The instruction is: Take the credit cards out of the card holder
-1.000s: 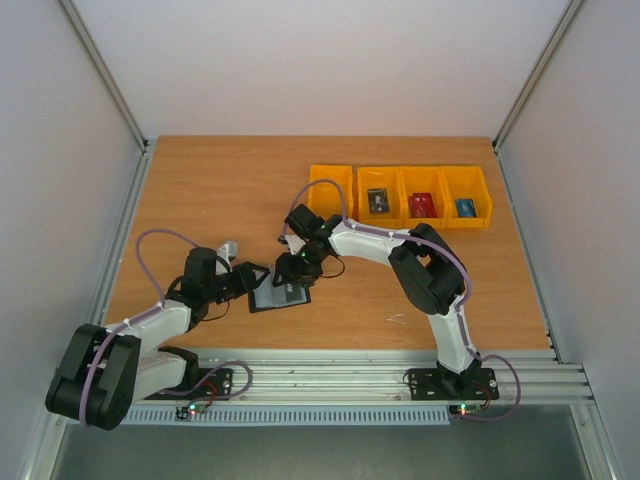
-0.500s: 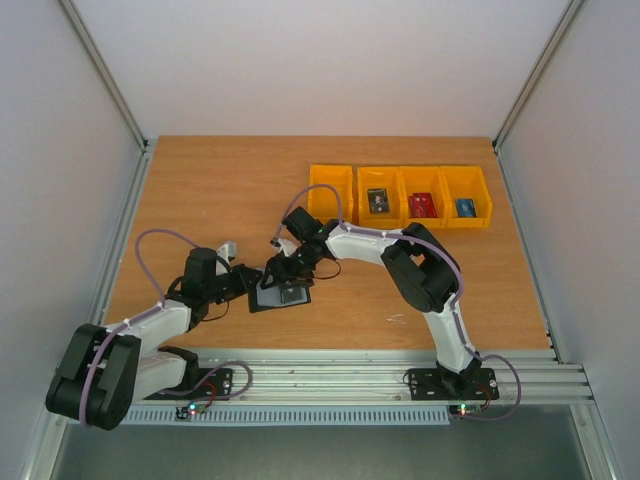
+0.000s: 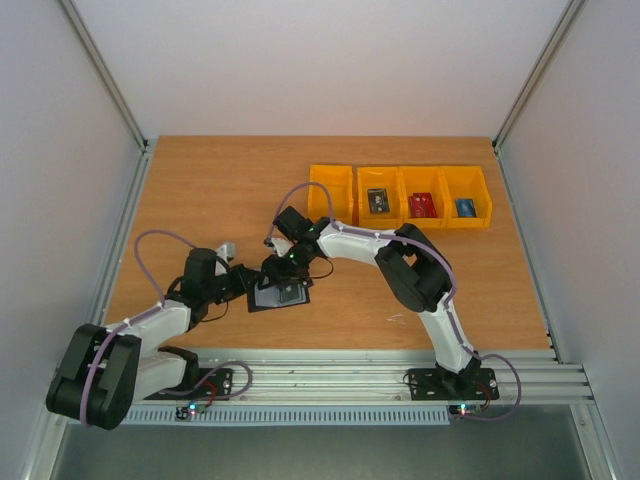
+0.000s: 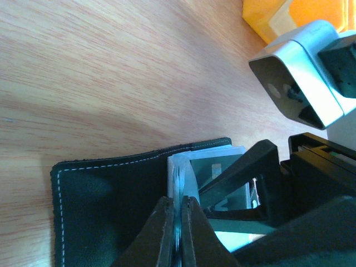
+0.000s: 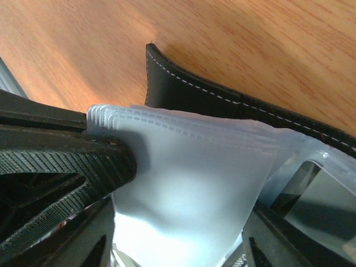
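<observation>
1. We see the wallet point(image 4: 105, 206) lying open on the tabletop point(image 3: 200, 190), near its front edge and left of the middle. Its black stitched cover is flat on the wood.
2. A stack of clear plastic sleeves point(image 5: 189, 167) stands up from the wallet's inner side.
3. The left gripper point(image 4: 179, 203) comes in from the left. Its jaws are pinched tight on the edge of those sleeves, so it holds the wallet by them.
4. The right gripper point(image 3: 281, 277) reaches down from the far side onto the same sleeves, just beside the left fingertips.
5. The right jaws stand about half open and are closing, but do not grip anything yet.
6. Four yellow bins point(image 3: 330, 185) stand in a row toward the far right corner of the tabletop, well apart from the wallet.
7. Counting from the left, the second bin holds a dark card point(image 3: 377, 200), the third a red card point(image 3: 422, 206) and the fourth a blue card point(image 3: 465, 208).
8. We cannot tell whether any card sits inside the sleeves.
</observation>
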`<control>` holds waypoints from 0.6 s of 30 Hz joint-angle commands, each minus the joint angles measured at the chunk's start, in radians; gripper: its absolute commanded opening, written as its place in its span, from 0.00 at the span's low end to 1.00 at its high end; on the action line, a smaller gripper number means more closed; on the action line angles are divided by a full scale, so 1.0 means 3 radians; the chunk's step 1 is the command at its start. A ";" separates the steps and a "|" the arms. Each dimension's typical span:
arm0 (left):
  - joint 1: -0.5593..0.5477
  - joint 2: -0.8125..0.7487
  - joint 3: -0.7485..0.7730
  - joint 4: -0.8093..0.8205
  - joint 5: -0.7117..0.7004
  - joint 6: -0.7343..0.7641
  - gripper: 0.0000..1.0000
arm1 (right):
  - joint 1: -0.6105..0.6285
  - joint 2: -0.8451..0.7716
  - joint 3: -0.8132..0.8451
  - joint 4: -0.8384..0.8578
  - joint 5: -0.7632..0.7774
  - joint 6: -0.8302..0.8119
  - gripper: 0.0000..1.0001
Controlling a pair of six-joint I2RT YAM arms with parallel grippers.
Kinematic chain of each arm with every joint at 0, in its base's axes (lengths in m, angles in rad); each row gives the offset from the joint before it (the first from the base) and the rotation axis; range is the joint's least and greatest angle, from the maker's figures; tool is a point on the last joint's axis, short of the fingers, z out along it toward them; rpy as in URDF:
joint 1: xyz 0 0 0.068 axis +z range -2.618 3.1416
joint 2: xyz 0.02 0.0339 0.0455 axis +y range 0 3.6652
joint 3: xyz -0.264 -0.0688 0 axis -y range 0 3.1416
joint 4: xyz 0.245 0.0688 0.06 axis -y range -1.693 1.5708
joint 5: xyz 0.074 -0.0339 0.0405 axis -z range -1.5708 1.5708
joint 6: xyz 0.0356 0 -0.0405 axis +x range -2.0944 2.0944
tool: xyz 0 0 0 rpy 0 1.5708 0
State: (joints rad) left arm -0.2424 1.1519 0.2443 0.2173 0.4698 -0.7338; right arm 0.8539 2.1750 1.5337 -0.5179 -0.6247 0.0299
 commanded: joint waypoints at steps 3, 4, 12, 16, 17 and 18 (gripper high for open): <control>0.0002 -0.0112 0.0045 0.0288 0.0004 -0.0113 0.21 | 0.0023 0.0153 -0.0037 -0.0284 0.0670 0.0012 0.17; 0.0005 -0.0108 0.0045 0.0273 0.0001 -0.0119 0.24 | 0.0003 0.0156 -0.0046 -0.0277 0.0643 0.0039 0.11; 0.0077 -0.0104 0.0055 0.0119 0.0039 -0.0129 0.28 | -0.0267 -0.0167 -0.0528 0.0382 0.0124 0.0232 0.01; 0.0105 -0.0090 0.0050 0.0125 0.0110 -0.0077 0.18 | -0.0401 -0.0414 -0.0855 0.1016 -0.0279 0.0337 0.01; 0.0103 -0.0078 0.0046 0.0127 0.0133 -0.0051 0.15 | -0.0408 -0.0469 -0.0871 0.1072 -0.0317 0.0292 0.01; 0.0103 -0.0070 0.0041 0.0131 0.0136 0.0005 0.14 | -0.0406 -0.0500 -0.0862 0.1067 -0.0338 0.0216 0.01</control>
State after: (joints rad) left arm -0.2169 1.1366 0.2447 0.2253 0.4828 -0.7708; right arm 0.7521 2.0876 1.3033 -0.3202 -0.6670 0.1009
